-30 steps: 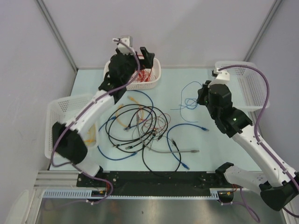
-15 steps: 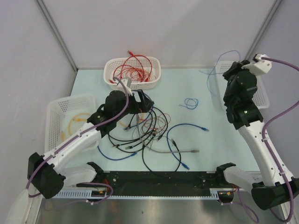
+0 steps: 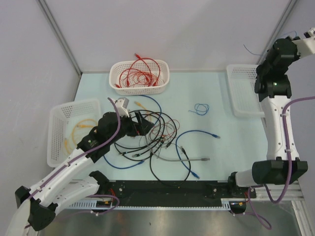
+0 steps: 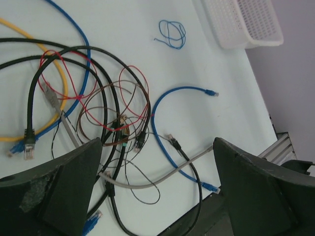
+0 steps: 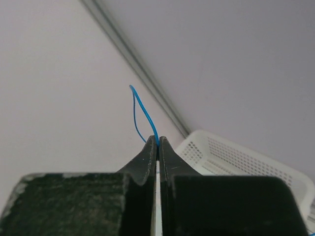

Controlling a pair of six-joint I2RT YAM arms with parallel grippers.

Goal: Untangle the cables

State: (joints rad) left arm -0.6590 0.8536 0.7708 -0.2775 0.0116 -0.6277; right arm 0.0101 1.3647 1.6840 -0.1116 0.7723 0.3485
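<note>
Most of the job is still waiting: a big tangle of black, blue, red and grey cables (image 3: 147, 135) is lying mid-table. Red wires (image 3: 140, 73) are sitting sorted in the back basket (image 3: 165, 74), and yellow cables (image 3: 81, 129) in the left basket (image 3: 54, 140). The left gripper (image 4: 156, 147), jaws wide apart, is hovering over the tangle. The right gripper (image 5: 158, 142), raised high near the right basket (image 3: 241, 93), is pinching a thin blue wire (image 5: 140, 115).

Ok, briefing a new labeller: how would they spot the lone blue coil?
Start at the white basket at the right edge of the table. Left of it lies a small coil of thin blue wire, alone, clear of the central tangle.
</note>
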